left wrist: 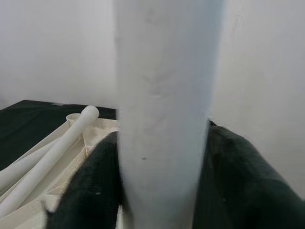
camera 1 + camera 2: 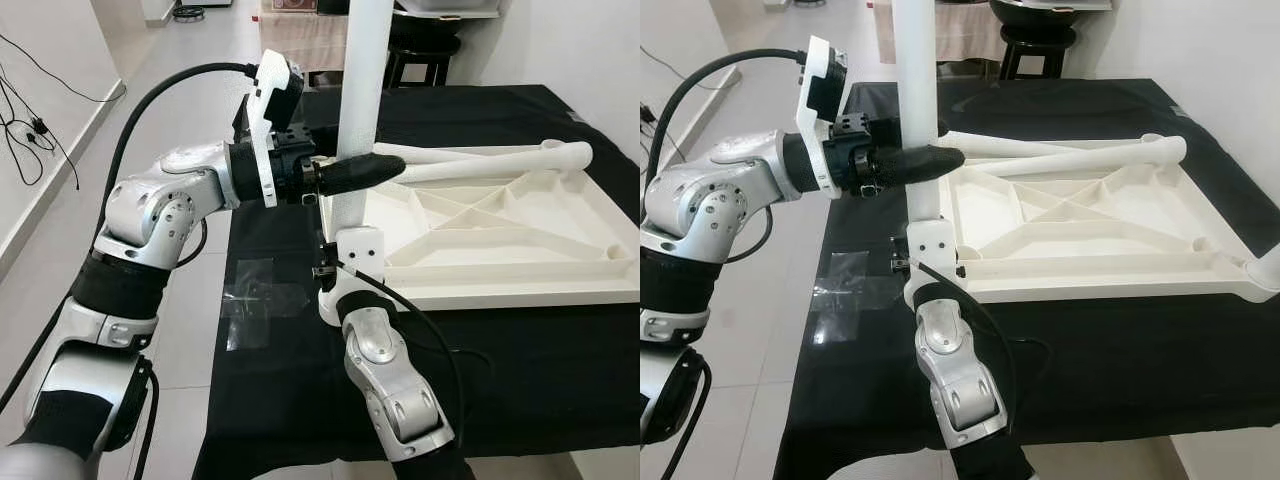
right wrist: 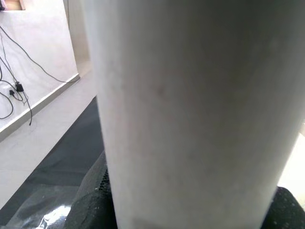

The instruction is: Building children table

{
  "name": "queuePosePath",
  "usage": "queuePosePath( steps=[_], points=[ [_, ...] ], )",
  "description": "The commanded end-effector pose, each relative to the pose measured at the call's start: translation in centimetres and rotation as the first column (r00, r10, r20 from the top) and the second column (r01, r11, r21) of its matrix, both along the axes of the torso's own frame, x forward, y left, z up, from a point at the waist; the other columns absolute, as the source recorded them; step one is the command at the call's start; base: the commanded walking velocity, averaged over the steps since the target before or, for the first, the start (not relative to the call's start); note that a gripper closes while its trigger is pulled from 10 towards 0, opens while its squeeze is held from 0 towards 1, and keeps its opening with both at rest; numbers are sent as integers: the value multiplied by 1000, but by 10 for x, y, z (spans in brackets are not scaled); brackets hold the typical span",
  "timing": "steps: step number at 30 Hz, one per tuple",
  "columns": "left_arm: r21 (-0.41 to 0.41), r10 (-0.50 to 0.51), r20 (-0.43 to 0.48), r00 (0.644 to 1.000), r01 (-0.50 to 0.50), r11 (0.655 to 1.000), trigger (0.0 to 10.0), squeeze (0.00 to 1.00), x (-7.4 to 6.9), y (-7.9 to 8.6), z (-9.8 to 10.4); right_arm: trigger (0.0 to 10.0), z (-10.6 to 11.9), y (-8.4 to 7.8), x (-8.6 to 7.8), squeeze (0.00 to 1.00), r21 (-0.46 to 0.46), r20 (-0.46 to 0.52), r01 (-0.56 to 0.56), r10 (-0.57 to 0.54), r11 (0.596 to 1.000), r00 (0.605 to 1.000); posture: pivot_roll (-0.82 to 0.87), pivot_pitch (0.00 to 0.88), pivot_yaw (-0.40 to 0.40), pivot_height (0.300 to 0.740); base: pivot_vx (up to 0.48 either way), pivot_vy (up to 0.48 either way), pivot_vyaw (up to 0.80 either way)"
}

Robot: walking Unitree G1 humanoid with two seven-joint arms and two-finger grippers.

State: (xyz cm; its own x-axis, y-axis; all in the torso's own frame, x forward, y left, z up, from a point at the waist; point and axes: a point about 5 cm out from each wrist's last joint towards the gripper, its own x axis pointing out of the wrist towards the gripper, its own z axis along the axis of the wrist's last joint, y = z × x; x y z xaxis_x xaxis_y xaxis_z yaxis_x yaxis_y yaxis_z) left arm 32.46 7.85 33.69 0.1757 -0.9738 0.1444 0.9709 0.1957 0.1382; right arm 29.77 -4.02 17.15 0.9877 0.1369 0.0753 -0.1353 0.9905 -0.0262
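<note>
I pinch the upright table leg (image 2: 362, 90) with my left gripper (image 2: 362, 172) up high and my right gripper (image 2: 335, 262) down low, so it stands straight in the tabletop (image 2: 500, 250) corner

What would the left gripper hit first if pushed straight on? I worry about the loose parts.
It is already against the upright leg; past that, open air above the upturned tabletop, then the wall.
</note>
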Motion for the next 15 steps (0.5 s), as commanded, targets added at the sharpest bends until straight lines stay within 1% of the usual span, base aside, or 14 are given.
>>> queuePosePath(
  steps=[1,7,9,10,11,12,13,14,15],
  points=[
    [9,-63,13,998,63,998,0,0,-4,-10,1,10000,-39,33,-18,0,143,-271,-23,62,989,961,45,164,2,740,0,0,0],
    [11,-79,10,997,79,997,0,0,-4,-13,-1,10000,-38,32,-16,0,154,-268,-24,65,988,961,43,163,3,740,0,0,0],
    [19,-88,7,996,88,996,0,0,-6,-14,-5,10000,-34,33,-15,0,176,-265,-62,108,982,958,41,163,5,740,0,0,0],
    [19,-88,7,996,88,996,0,0,-6,-14,-5,10000,-34,33,-15,0,176,-265,-62,108,982,958,41,163,5,740,0,0,0],
    [26,-97,3,995,97,995,0,0,-8,-14,-9,10000,-22,37,-13,902,214,-202,-189,233,958,951,40,164,7,740,0,0,0],
    [26,-97,3,995,97,995,0,0,-8,-14,-9,10000,-22,37,-13,902,214,-202,-189,233,958,951,40,164,7,740,0,0,0],
    [29,-100,2,995,100,995,0,0,-8,-14,-10,10000,-12,38,-10,1000,233,-144,-272,309,934,940,37,163,8,740,0,0,0],
    [30,-101,1,995,101,994,0,0,-9,-14,-10,10000,-5,38,-9,1000,241,-104,-322,355,915,929,36,162,8,740,0,0,0],
    [30,-101,1,995,101,994,0,0,-9,-14,-10,10000,-5,38,-9,1000,241,-104,-322,355,915,929,36,162,8,740,0,0,0]
  ],
)
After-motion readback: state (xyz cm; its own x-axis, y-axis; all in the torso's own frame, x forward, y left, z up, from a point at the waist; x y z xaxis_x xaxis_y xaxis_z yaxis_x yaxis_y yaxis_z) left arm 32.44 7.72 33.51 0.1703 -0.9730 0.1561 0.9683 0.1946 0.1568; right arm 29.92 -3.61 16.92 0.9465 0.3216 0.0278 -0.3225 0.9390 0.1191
